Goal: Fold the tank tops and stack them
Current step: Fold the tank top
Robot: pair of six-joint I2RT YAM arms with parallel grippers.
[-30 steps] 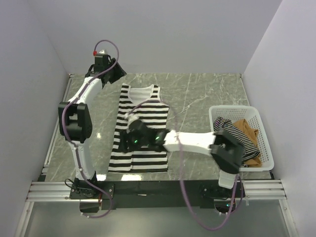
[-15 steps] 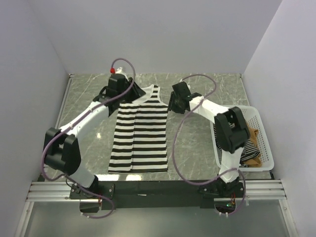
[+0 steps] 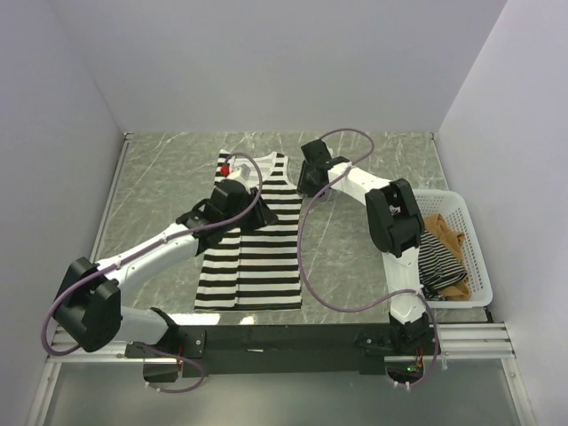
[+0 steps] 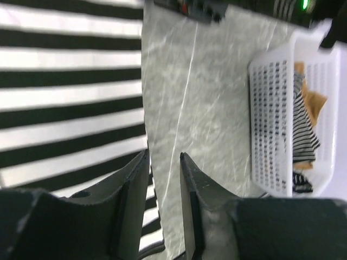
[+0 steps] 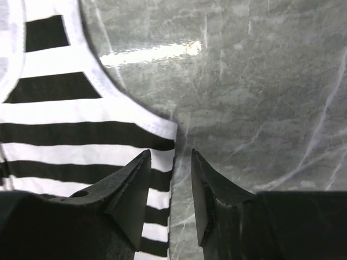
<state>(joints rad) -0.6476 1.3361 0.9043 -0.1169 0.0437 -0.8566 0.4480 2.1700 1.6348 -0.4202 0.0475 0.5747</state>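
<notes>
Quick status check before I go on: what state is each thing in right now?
wide-striped tank top: flat on the table, partly folded, its left side folded in.
thin-striped tank top: crumpled in the basket.
tan tank top: crumpled in the basket.
basket: upright, holding two tops.
left gripper: fingers slightly apart, holding nothing.
right gripper: fingers apart over the striped top's armhole edge, holding nothing.

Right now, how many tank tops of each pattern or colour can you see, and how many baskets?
Wide black-and-white striped tank top: 1
Thin black-and-white striped tank top: 1
Plain tan-brown tank top: 1
White plastic lattice basket: 1
Total: 4
</notes>
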